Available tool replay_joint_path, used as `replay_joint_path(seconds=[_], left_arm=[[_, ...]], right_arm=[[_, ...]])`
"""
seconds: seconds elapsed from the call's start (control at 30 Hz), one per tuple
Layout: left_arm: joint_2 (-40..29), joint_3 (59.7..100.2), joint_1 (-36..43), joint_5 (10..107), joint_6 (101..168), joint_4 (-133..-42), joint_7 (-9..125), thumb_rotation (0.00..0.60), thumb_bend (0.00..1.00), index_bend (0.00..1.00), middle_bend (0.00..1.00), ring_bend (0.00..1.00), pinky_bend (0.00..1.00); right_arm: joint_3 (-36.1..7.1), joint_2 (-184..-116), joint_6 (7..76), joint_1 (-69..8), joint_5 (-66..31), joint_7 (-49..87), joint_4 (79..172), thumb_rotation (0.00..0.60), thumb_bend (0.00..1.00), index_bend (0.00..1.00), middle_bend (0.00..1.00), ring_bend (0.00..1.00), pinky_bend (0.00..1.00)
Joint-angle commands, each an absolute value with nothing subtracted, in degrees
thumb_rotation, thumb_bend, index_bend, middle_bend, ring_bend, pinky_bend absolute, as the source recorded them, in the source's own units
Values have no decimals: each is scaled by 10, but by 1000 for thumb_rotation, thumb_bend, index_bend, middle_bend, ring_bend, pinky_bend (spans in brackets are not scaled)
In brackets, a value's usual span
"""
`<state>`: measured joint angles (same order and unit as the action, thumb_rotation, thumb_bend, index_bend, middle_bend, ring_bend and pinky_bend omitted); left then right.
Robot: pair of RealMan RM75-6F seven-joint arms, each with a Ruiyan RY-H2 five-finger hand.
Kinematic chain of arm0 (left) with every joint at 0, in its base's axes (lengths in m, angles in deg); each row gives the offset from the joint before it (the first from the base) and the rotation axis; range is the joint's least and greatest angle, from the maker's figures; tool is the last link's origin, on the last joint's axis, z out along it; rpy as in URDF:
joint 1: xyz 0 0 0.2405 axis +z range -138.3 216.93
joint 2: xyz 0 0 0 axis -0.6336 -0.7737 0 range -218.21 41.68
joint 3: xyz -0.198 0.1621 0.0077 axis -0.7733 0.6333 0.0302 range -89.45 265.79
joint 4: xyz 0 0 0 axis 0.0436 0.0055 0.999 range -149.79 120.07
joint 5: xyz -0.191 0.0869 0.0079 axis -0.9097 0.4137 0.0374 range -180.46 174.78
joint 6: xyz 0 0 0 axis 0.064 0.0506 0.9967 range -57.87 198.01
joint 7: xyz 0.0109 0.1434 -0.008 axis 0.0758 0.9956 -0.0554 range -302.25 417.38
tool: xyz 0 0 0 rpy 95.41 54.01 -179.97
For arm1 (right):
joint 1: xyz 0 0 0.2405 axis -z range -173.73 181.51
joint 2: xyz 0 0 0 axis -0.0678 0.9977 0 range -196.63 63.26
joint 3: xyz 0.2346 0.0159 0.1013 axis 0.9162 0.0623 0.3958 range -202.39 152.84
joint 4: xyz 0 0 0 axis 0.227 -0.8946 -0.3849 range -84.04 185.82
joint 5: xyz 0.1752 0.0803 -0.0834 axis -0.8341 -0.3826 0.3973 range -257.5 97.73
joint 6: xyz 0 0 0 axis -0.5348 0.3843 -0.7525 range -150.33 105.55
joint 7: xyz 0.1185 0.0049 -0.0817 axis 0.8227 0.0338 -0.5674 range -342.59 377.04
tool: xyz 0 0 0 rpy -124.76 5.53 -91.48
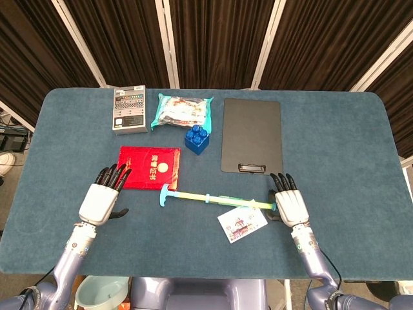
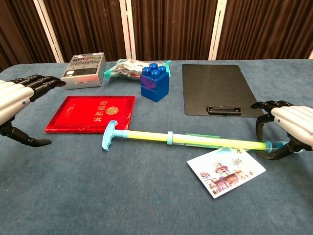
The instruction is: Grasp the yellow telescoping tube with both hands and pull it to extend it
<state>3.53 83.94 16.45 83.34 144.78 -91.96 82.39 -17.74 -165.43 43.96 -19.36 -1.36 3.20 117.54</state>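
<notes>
Two hands sit low over the near half of the table (image 1: 335,161), one at each end of the job. The right hand (image 2: 288,128) arches over the near-right tip of the yellow telescoping tube (image 2: 195,140), fingers above and thumb under; whether it actually pinches the tip I cannot tell. The left hand (image 2: 17,105) hovers toward the left edge with fingers extended and thumb spread apart, holding nothing, well apart from the tube's blue T-shaped end.

That tube lies flat across the middle of the near half, running left to right, a blue collar near its midpoint. It looks like light, rigid plastic, smooth and probably slippery, so it could roll or slide on the cloth. The T-handle seems the surest hold for the left hand, and the thin right tip for the other, pulling along the tube's axis.

A picture card (image 2: 226,171) lies just beside the tube's right part, perhaps under it, and could be dragged along. The red booklet (image 2: 93,113) sits just behind the T-handle, close to the left hand's route. Farther back stand the blue block (image 2: 155,81) and black clipboard (image 2: 215,89); near the far edge are a grey box (image 2: 84,70) and a wrapped packet (image 2: 129,67), all out of the way.
</notes>
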Motion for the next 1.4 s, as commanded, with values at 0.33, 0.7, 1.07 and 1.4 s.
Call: replay_joint_path(seconds=[0.33, 0.7, 1.07, 1.4], left_arm=[[51, 838, 151, 851, 1450, -893, 790, 600, 165, 100, 22, 16, 136], [200, 851, 95, 893, 1416, -711, 605, 600, 253, 263, 22, 14, 136], [282, 830, 39, 901, 1392, -664, 586, 600, 252, 275, 23, 14, 137], [314, 813, 15, 891, 1386, -632, 602, 600, 268, 297, 26, 14, 137]], right_arm=[[-182, -1661, 432, -195, -19, 30, 1162, 600, 577, 823, 149, 2, 0], [-187, -1652, 453, -191, -3, 36, 1180, 600, 585, 838, 162, 10, 0], [-185, -1631, 475, -188, 7, 20, 1225, 600, 585, 838, 162, 11, 0], [-186, -1611, 490, -183, 13, 14, 1256, 600, 584, 838, 161, 11, 0]])
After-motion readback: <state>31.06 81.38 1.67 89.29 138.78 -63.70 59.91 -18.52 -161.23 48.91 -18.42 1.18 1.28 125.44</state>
